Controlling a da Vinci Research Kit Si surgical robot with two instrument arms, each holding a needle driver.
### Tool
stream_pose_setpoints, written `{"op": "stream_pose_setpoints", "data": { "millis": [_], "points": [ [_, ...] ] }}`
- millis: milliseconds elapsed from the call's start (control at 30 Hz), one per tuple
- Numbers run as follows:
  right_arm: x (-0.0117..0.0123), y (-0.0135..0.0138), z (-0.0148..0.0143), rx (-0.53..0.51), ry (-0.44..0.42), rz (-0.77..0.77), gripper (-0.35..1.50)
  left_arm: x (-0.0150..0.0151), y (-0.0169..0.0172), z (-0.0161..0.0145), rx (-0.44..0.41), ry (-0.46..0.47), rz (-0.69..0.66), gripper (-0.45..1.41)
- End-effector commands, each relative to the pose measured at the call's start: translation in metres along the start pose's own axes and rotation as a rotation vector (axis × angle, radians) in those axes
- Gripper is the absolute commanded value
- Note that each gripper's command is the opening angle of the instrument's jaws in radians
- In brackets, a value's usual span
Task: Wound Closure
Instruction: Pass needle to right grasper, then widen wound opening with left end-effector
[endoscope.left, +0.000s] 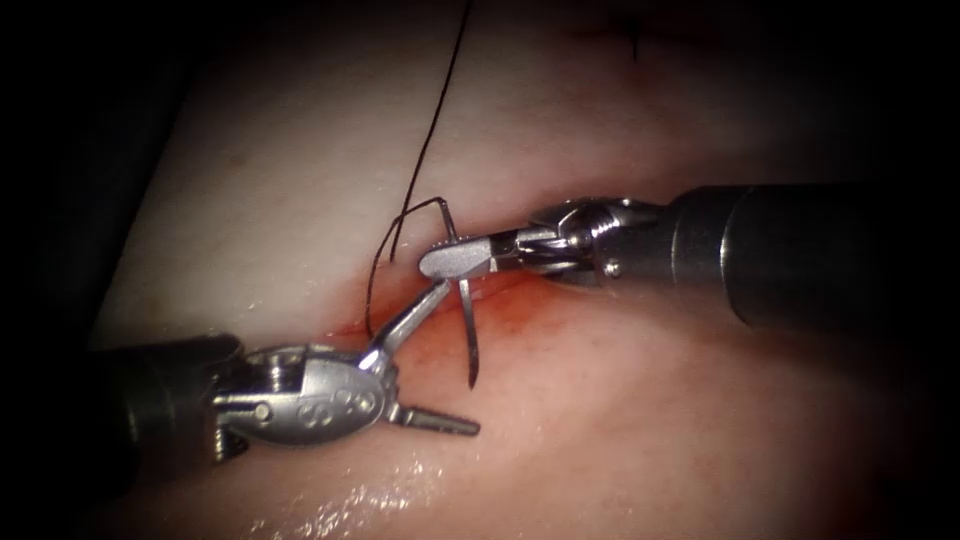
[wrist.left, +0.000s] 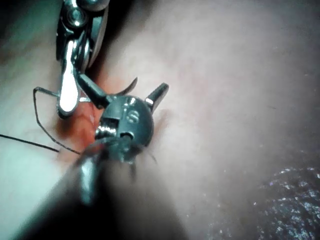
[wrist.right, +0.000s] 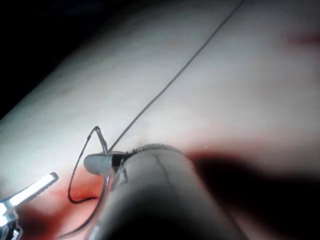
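Note:
My right tool (endoscope.left: 447, 260) comes in from the right, its jaws shut on the curved needle (endoscope.left: 468, 330) about a third of the way from the tail. The needle's point hangs down over the reddened cut (endoscope.left: 500, 300), free of the tissue (endoscope.left: 620, 400). Dark thread (endoscope.left: 425, 150) leaves the needle's tail, loops left and enters the tissue at the cut's left end; another strand rises out of the picture. My left tool (endoscope.left: 458, 358) reaches in from the lower left, its jaws spread wide beside the needle and holding nothing. The right wrist view shows the right tool (wrist.right: 98, 164) on the needle (wrist.right: 102, 200).
Red fluid (endoscope.left: 440, 340) stains the tissue around the cut. A short dark end of thread (endoscope.left: 635, 40) sits at the tissue's far edge. In the left wrist view my left tool (wrist.left: 122, 81) stands spread, with the right tool (wrist.left: 67, 95) just beyond it.

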Motion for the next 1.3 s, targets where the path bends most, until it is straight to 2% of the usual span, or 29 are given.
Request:
{"op": "stream_pose_setpoints", "data": {
  "millis": [33,133,200,233,267,300,333,433,567,933,1300],
  "points": [
    [0.0004,0.0007,0.0007,0.019,0.017,-0.039,-0.35,0.0001,0.0001,0.0005,-0.008,0.011,-0.034,0.99],
    [0.0009,0.0012,0.0005,0.050,0.054,-0.126,-0.35,0.0008,0.0007,-0.0003,-0.037,0.037,-0.110,0.99],
    [0.0012,0.0014,0.0003,0.073,0.082,-0.190,-0.35,0.0009,0.0011,-0.0012,-0.069,0.048,-0.124,0.84],
    [0.0013,0.0016,0.0002,0.113,0.097,-0.215,-0.35,0.0009,0.0011,-0.0015,-0.091,0.045,-0.128,0.62],
    [0.0014,0.0017,0.0001,0.140,0.112,-0.239,-0.35,0.0008,0.0011,-0.0019,-0.112,0.039,-0.132,0.27],
    [0.0015,0.0018,0.0001,0.154,0.124,-0.257,-0.35,0.0006,0.0009,-0.0024,-0.140,0.024,-0.135,-0.28],
    [0.0015,0.0018,0.0001,0.161,0.132,-0.286,-0.35,0.0004,0.0007,-0.0026,-0.157,0.014,-0.139,-0.45],
    [0.0014,0.0017,0.0001,0.174,0.138,-0.346,-0.35,-0.0005,-0.0001,-0.0033,-0.190,-0.027,-0.156,-0.45],
    [0.0013,0.0015,0.0001,0.187,0.143,-0.375,-0.35,-0.0017,-0.0015,-0.0032,-0.160,-0.094,-0.153,-0.45],
    [0.0013,0.0002,0.0001,0.256,0.170,-0.476,-0.35,-0.0059,-0.0044,-0.0003,-0.100,-0.228,-0.180,-0.45],
    [0.0024,-0.0014,-0.0001,0.269,0.205,-0.535,-0.35,-0.0095,-0.0044,0.0005,-0.163,-0.421,-0.212,-0.45]
  ]
}}
